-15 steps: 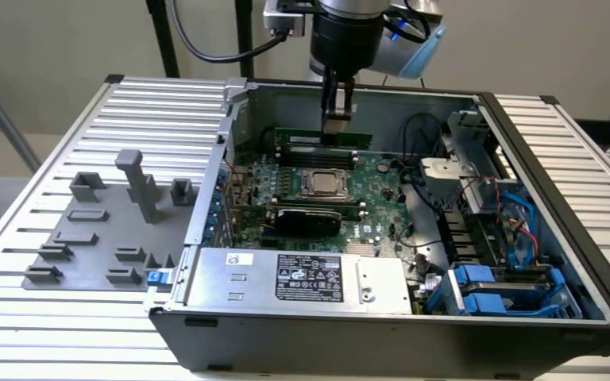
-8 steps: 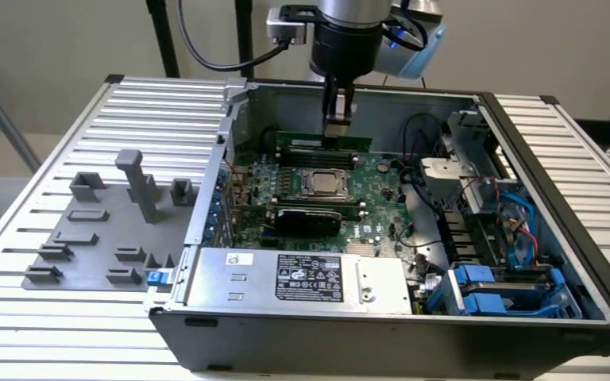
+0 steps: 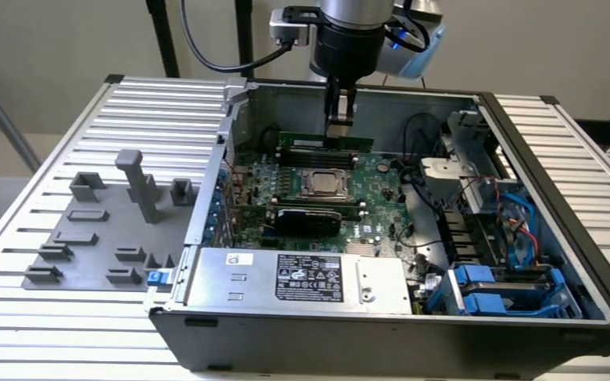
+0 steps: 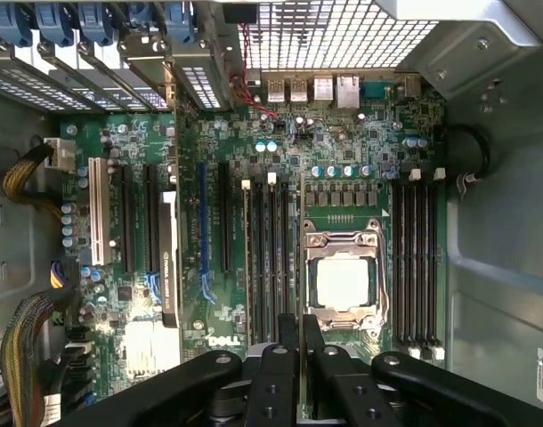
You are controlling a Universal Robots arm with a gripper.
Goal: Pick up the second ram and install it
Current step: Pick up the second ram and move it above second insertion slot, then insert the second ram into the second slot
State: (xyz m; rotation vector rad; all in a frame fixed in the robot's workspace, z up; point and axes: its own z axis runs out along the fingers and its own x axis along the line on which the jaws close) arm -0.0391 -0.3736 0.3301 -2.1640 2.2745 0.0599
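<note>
**The gripper has the second ram at the back of the board**

Look at the second ram (image 3: 310,142). It is a thin, long green stick with small dark chips in a row. It stands on its long edge, level, at the far side of the big green motherboard (image 3: 374,178), just behind the square silver processor (image 3: 326,184). You cannot tell if it is pushed all the way into its slot.

Your gripper (image 3: 338,121) comes straight down from above and pinches the stick at its top edge. In the wrist view the black gripper (image 4: 300,331) has its fingers almost pressed together, over the long dark slots beside the processor (image 4: 343,280).

All of this sits inside an open grey computer case (image 3: 559,182). A silver power box (image 3: 295,278) with a label fills the near side, and blue plastic parts (image 3: 496,290) sit at the corner on the exterior view's right.

The case lies on a metal desk (image 3: 61,333) made of long ribs. A flat grey holder (image 3: 93,238) with small blocks rests on the desk at the exterior view's left. Behind is a plain pale wall.
</note>
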